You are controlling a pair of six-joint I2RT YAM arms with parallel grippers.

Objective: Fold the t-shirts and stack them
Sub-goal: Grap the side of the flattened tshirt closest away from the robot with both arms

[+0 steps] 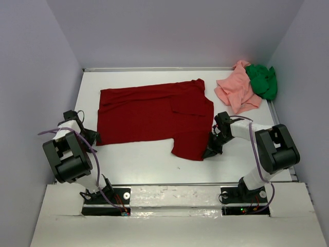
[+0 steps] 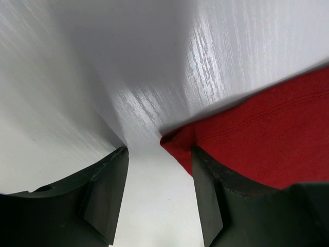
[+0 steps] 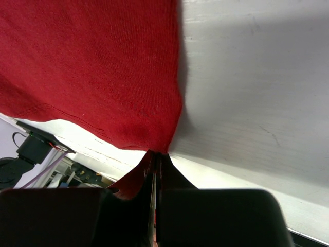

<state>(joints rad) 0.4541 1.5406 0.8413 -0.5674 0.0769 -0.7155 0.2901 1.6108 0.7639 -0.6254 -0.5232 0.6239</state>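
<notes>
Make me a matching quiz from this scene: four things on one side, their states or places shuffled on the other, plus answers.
1 dark red shirt
2 green shirt
3 left gripper
4 right gripper

A shut on cloth
B spread flat on the table
C open
D bunched in the far right corner

Pairs: 1-B, 2-D, 3-C, 4-A

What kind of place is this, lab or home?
Probably a lab test cell: white table boxed in by blank pale walls, left arm and right arm bolted at its near edge, and only a dark red t-shirt, a pink t-shirt and a green t-shirt on it.
</notes>
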